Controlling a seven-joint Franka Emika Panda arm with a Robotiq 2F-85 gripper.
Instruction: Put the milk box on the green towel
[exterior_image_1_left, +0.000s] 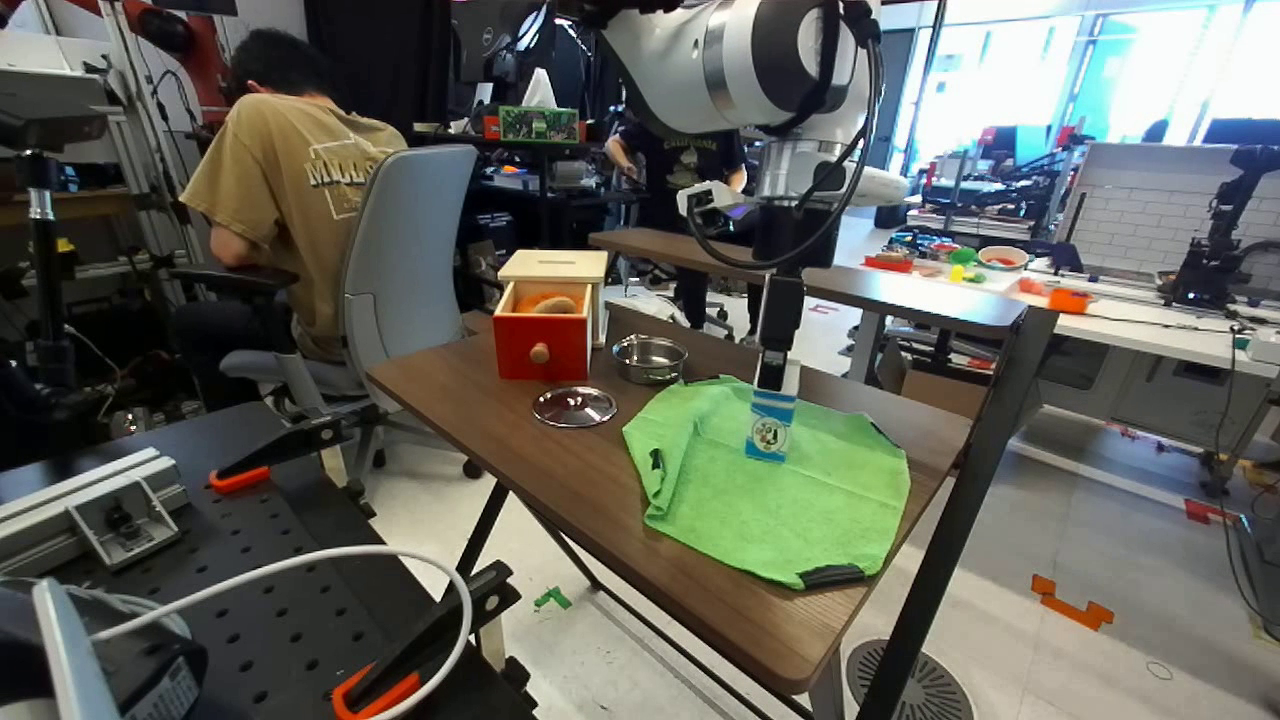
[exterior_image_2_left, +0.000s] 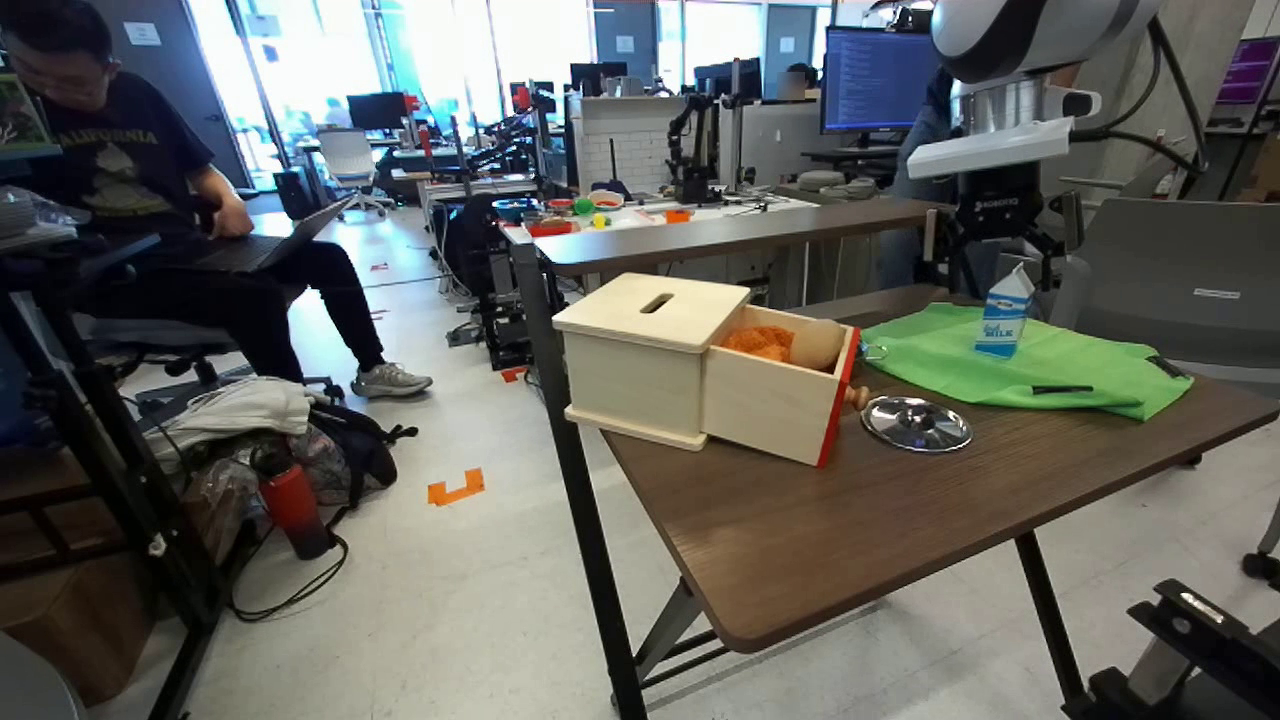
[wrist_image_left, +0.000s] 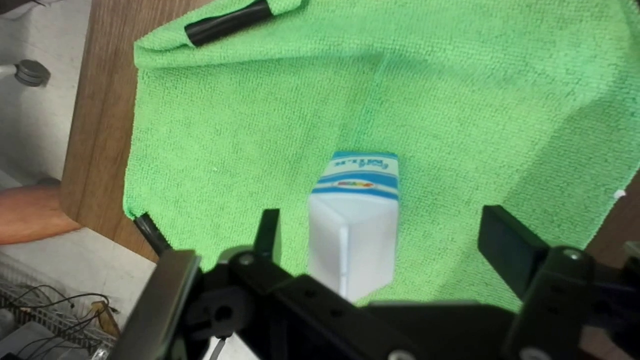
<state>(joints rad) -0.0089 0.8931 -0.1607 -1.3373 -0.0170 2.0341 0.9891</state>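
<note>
The milk box (exterior_image_1_left: 770, 428) is a small white and blue carton standing upright on the green towel (exterior_image_1_left: 770, 520). Both also show in an exterior view, the carton (exterior_image_2_left: 1003, 318) and the rumpled towel (exterior_image_2_left: 930, 345). My gripper (exterior_image_1_left: 776, 372) is right above the carton, pointing down. In the wrist view my gripper (wrist_image_left: 381, 220) is open, with the carton's white peaked top (wrist_image_left: 357, 245) between its two fingers. Gaps show on both sides, the smaller one at the left finger. The fingers look apart from the carton. The near finger hides part of the carton's top in an exterior view.
A wooden box with a red-fronted drawer (exterior_image_1_left: 545, 345) stands on the table (exterior_image_1_left: 560, 470), drawer open, holding orange and tan items. A metal pot (exterior_image_1_left: 649, 358) and a shiny lid (exterior_image_1_left: 575, 406) are beside it. Black clips or tape pieces (exterior_image_1_left: 832, 575) sit on the towel's edges.
</note>
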